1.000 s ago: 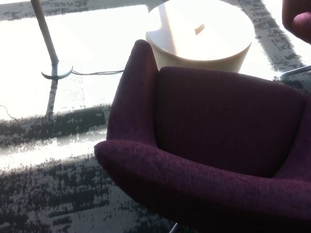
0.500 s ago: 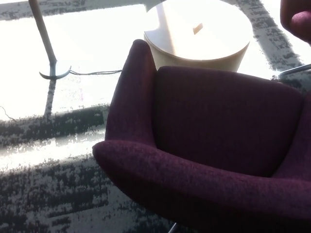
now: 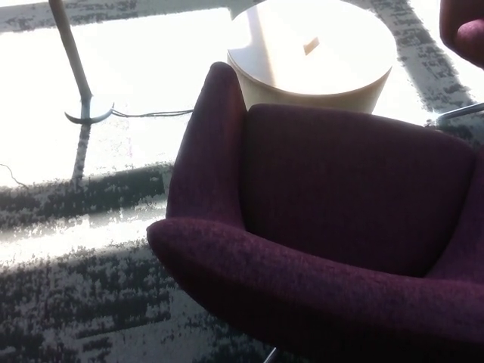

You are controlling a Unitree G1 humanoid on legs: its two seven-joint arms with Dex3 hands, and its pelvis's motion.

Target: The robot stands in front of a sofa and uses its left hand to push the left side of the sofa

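- Sofa [image 3: 333, 219] is a deep purple fabric one and it takes up most of the lower right of the head view, seat and padded rim facing the camera.
- Its left arm [image 3: 203, 151] sweeps up to a rounded tip right near the edge of the round table.
- The front rim curves across the bottom of the frame, and there's a bit of thin metal leg [image 3: 269, 355] poking out underneath it at the very bottom.
- Round table [image 3: 314, 57] sits just behind the sofa, light wood, top totally blown out by sunlight, with a small tan thing [image 3: 311, 46] lying on it that I can't make out.
- Floor lamp pole [image 3: 69, 49] stands well off to the left on a round flat base [image 3: 88, 114], with a thin cable [image 3: 151, 113] trailing from the base toward the sofa.
- Carpet [image 3: 83, 302] is a mottled grey and white pattern, with a big overexposed sun patch across the upper left.
- Another purple seat [image 3: 463, 30] peeks in at the top right corner.
- Neither robot hand shows up anywhere in the shot, so whether the fingers are apart or together, no idea.
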